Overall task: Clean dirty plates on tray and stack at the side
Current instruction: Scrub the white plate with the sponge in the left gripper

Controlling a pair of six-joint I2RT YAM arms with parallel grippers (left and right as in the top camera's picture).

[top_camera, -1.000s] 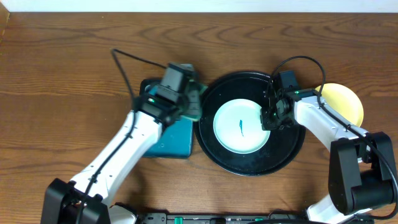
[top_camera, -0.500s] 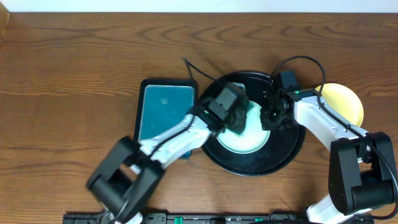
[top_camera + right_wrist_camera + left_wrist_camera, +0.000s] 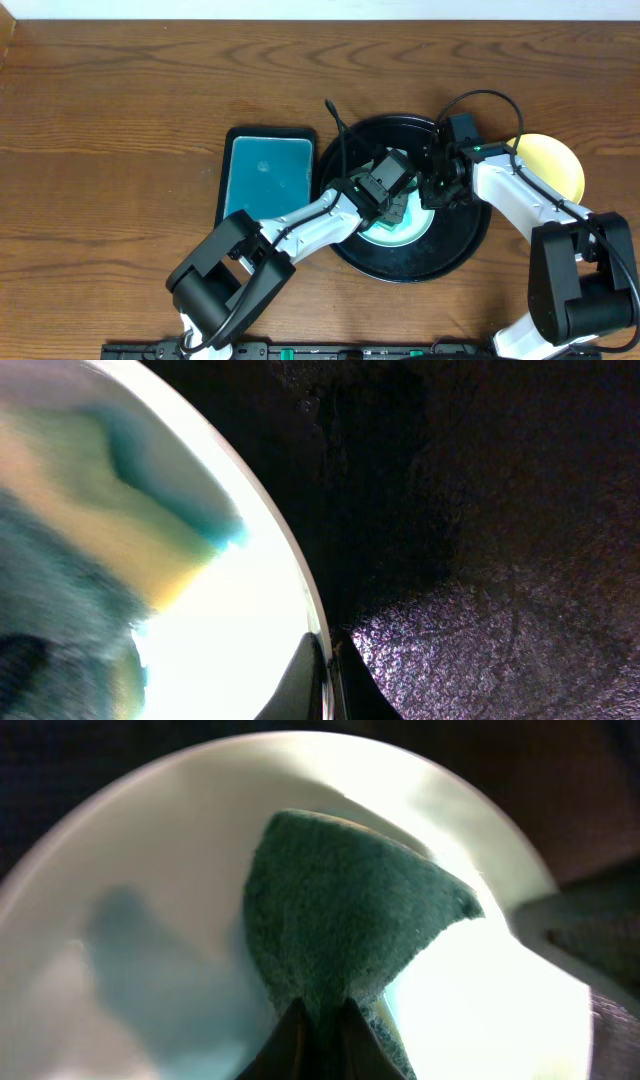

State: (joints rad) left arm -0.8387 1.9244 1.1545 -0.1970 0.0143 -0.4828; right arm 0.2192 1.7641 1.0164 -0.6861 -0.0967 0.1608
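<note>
A pale mint-white plate (image 3: 412, 228) lies in the middle of the round black tray (image 3: 460, 240). My left gripper (image 3: 396, 205) hangs over the plate, shut on a green sponge (image 3: 340, 910) that presses on the plate's face (image 3: 150, 870). The closed fingers pinch the sponge's near end, at the left gripper (image 3: 322, 1020). My right gripper (image 3: 435, 190) is shut on the plate's right rim (image 3: 318, 622), one finger inside and one outside, at the right gripper (image 3: 328, 660) over the tray floor (image 3: 480, 510). Any smear is hidden under the sponge. A pale yellow plate (image 3: 555, 160) sits on the table right of the tray.
A rectangular black tray with a teal inside (image 3: 265, 185) lies directly left of the round tray. The left arm (image 3: 300, 225) stretches across between the two. A black cable (image 3: 335, 125) arcs above the round tray's left rim. Bare wooden table surrounds everything.
The left arm swung right from the rectangular tray onto the plate, carrying the sponge, and now covers the plate's middle. The right gripper has stayed on the rim.
</note>
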